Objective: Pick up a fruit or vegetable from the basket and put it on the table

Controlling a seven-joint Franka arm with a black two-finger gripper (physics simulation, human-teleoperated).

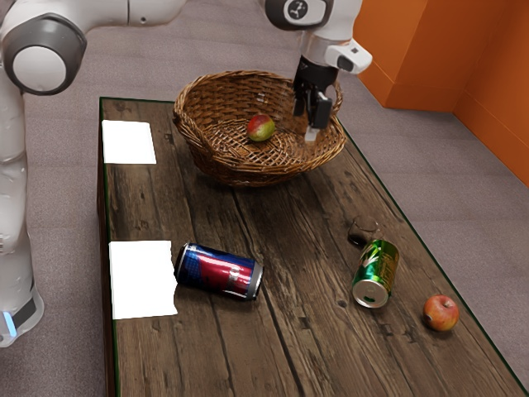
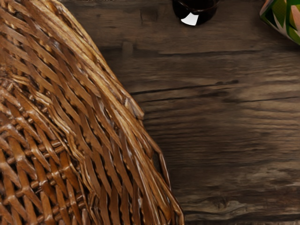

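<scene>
Evidently, picking and placing both are done: the mango sits in the basket, the claw released or clenched, I can't tell.

Exterior view: moderate, even light — two flat white rectangular patches glaring, featureless. Wrist view: brown woven wicker basket with glossy highlights; dark wooden table dimmer — white glint on dark rounded glass.
</scene>
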